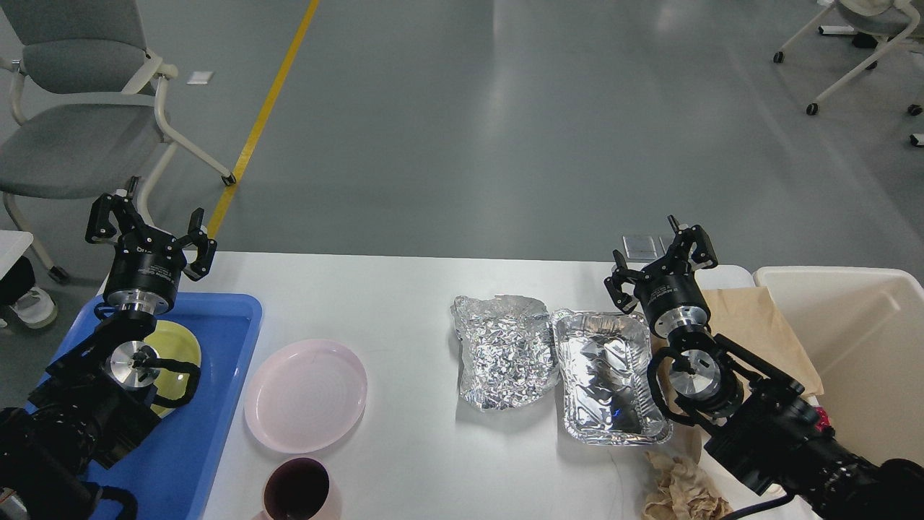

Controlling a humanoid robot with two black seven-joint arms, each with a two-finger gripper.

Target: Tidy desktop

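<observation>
At the near edge, one dark cup (297, 491) with a pink rim is cut off by the frame, and one wad of crumpled brown paper (682, 491) lies to the right, partly out of view. Both rest on the desktop (404, 289), the white top that fills the lower half of the view and runs from the blue tray to the bin.

Farther in, one pink plate (306, 396) sits just right of the one blue tray (216, 404), which overhangs the left edge. One yellow-green dish (177, 347) lies in the tray, largely hidden behind the left arm. In the middle lie two foil items: one crumpled foil sheet (505, 350) and, touching its right side, one empty foil tray (610, 375), whose right rim is covered by the right arm.

One sheet of brown paper (751, 325) lies under the right arm, and one cream bin (859, 347) is cut off at the right.

The left gripper (150, 231) is raised above the tray's far end, fingers spread, holding nothing. The right gripper (660, 263) hangs over the desktop's far edge, fingers also spread and empty.

Beyond, on the grey floor, one grey chair (79, 123) stands far left; how many chairs stand far right is unclear, since only legs and part of a seat show.
</observation>
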